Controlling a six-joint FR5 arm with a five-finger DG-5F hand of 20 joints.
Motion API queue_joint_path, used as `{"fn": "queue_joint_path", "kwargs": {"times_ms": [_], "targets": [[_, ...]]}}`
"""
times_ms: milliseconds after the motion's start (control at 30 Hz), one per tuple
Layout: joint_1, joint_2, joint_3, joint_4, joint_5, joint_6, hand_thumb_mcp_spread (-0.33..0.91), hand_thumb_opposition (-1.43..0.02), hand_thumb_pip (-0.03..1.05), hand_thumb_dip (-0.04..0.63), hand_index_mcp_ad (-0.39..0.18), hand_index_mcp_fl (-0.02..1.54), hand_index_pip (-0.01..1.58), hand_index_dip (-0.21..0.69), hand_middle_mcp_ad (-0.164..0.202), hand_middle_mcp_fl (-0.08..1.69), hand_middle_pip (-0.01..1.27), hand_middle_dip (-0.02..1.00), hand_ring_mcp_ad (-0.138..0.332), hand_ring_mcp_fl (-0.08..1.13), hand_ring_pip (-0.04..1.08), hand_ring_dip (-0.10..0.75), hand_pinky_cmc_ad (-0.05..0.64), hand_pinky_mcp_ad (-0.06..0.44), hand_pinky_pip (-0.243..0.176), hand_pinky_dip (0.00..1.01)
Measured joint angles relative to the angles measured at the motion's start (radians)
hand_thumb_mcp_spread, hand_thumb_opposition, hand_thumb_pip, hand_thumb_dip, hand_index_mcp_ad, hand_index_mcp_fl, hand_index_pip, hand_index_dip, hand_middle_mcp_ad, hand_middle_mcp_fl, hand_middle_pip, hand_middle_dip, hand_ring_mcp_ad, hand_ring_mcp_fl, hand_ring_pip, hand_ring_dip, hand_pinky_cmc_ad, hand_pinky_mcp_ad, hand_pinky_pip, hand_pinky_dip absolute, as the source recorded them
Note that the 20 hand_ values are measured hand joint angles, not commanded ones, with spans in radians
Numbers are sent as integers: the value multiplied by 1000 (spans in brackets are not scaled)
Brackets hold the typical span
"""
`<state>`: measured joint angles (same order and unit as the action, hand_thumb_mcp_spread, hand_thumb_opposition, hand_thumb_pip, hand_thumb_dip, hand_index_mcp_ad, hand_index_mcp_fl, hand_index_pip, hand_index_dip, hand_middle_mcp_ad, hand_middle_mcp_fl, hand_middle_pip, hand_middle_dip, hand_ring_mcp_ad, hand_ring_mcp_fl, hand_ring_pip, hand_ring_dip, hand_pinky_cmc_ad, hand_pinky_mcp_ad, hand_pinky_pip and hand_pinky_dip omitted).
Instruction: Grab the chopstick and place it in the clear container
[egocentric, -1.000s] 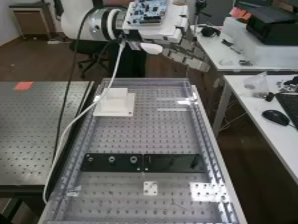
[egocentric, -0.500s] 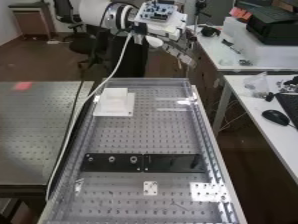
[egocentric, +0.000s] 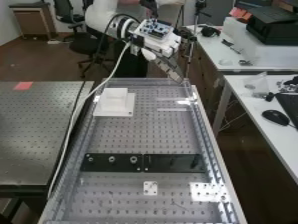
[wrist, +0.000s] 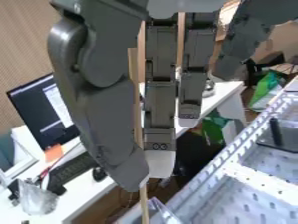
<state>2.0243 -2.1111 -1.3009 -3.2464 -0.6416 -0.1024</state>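
Firstly, a white stepped block (egocentric: 114, 102) is set near the bench's (egocentric: 146, 131) far left corner. Dark plates (egocentric: 174, 162) are laid across the nearer half. Above the far edge, towards its right corner, the hand (egocentric: 167, 67) is held — the chopstick (wrist: 144, 202) pinched between thumb and nearly straight fingers, its length extended below them. Farther right, a black mouse (egocentric: 275, 117) is seen on a white desk (egocentric: 249, 107).

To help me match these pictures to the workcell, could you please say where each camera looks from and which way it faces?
High view: fixed above the near end of the perforated metal bench, looking down along it; the white arm and dark grey robot hand show.
Wrist view: on the arm's wrist, looking past the hand's fingers and a thin wooden chopstick.
Shared: hand, bench, black keyboard.
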Motion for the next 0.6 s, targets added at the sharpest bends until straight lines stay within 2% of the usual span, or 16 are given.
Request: {"fn": "queue_joint_path", "kwargs": {"times_ms": [167, 400, 600], "targets": [[4, -35, 43, -74, -14, -1, 686, -1124, 445, 265, -126, 1525, 5, 429, 38, 1426, 291, 494, 86, 719, 115, 372, 429, 246, 37, 180], [2, -99, 150, -197, -72, -50, 682, -1124, 445, 265, -134, 1525, 9, 429, 38, 1424, 295, 494, 66, 719, 113, 370, 429, 248, 37, 180], [-6, -133, 199, -269, -103, -75, 682, -1124, 445, 269, -134, 1525, 5, 429, 38, 1428, 297, 494, 65, 721, 113, 370, 429, 250, 37, 180]]}}
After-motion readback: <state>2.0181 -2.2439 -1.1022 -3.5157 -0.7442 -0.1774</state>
